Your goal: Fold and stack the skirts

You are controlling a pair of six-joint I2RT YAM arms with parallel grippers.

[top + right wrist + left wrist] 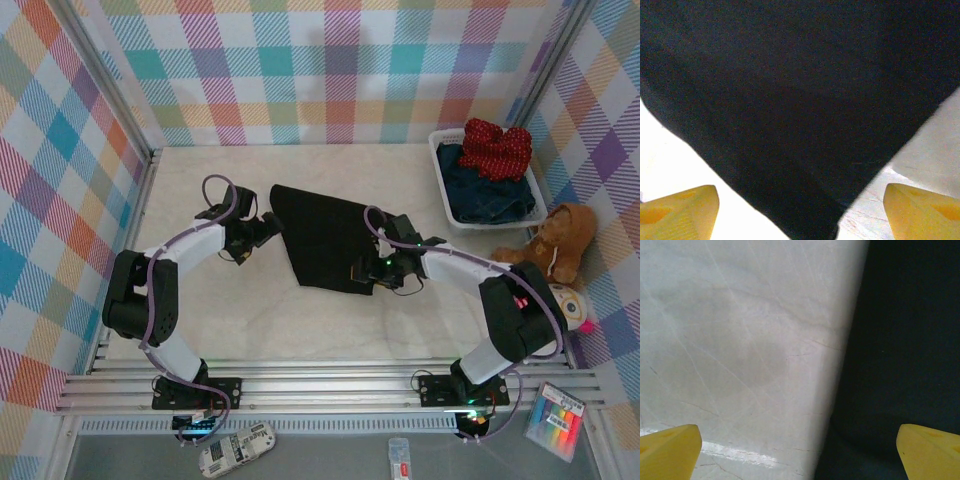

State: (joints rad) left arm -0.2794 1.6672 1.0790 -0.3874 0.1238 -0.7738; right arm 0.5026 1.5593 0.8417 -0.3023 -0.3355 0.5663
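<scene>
Black skirt (325,240) lies flat mid-frame on the surface (230,330), with both claws released.
The right claw (365,270) hides the skirt's lower-right corner, fingers apart astride it. The left claw (270,228) gapes at its left edge. The skirt's long axis runs from upper left to lower right. The red skirt (495,148) half buries the denim skirt (485,198) in the basket (440,180). Print on the colourful packet (558,420) is unreadable.

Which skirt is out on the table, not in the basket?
The plain black skirt, spread flat on the table; the red dotted skirt and the blue denim sit heaped in the white basket.
</scene>
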